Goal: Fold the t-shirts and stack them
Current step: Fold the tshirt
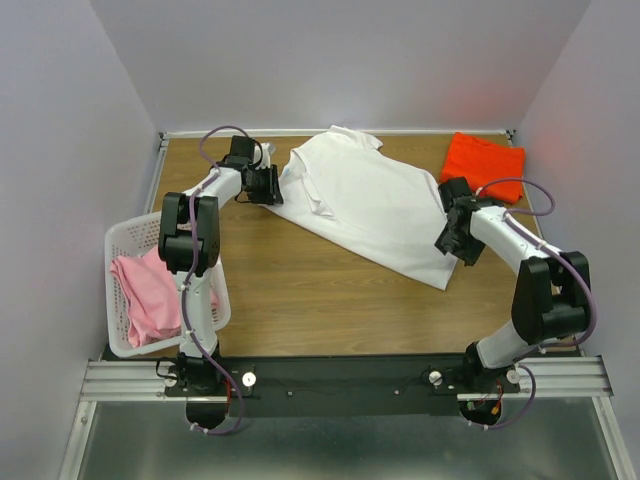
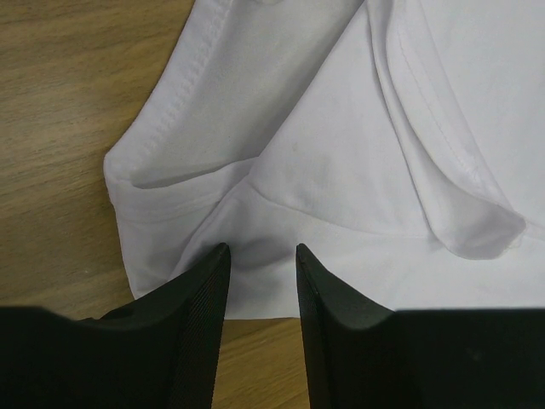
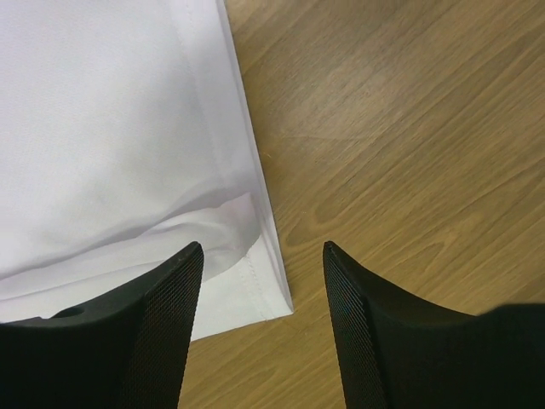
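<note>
The white t-shirt (image 1: 365, 205) lies spread out, slightly rumpled, across the middle of the table. My left gripper (image 1: 268, 186) is open at the shirt's left edge; in the left wrist view (image 2: 262, 247) the white cloth lies just past its tips. My right gripper (image 1: 452, 243) is open over the shirt's right bottom corner (image 3: 272, 294), which lies between its jaws in the right wrist view (image 3: 262, 247). The orange-red t-shirt (image 1: 483, 163) lies folded at the back right. The pink t-shirt (image 1: 145, 290) sits in the basket.
A white plastic lattice basket (image 1: 122, 240) stands at the table's left edge beside the left arm. Grey walls close the table on three sides. Bare wooden tabletop (image 1: 320, 300) lies in front of the white shirt.
</note>
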Available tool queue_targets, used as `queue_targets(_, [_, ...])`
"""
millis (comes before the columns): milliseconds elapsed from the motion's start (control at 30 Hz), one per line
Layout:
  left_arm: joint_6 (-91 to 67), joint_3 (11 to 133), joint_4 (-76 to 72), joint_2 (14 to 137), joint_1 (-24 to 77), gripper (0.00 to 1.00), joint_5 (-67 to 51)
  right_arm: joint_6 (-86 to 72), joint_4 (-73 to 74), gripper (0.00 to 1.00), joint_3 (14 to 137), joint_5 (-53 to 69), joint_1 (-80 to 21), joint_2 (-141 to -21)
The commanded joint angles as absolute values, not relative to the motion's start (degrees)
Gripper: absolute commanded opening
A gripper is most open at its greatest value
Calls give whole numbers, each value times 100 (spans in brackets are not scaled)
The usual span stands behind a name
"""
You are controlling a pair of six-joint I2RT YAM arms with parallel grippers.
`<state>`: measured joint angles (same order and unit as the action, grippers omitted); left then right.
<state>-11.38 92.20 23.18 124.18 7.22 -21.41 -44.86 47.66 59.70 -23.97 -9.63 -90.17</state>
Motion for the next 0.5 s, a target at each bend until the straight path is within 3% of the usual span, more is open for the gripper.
queue_targets(0, [-1081,9246,2408,12340,694,45,-2083,-4247,4931,66,6257,-2374,-931,-8745])
queue_targets(467, [-1187,9466,2224,11988,1063,45,-2109,-3929,3464,66,5749,-545,-1222,-8727])
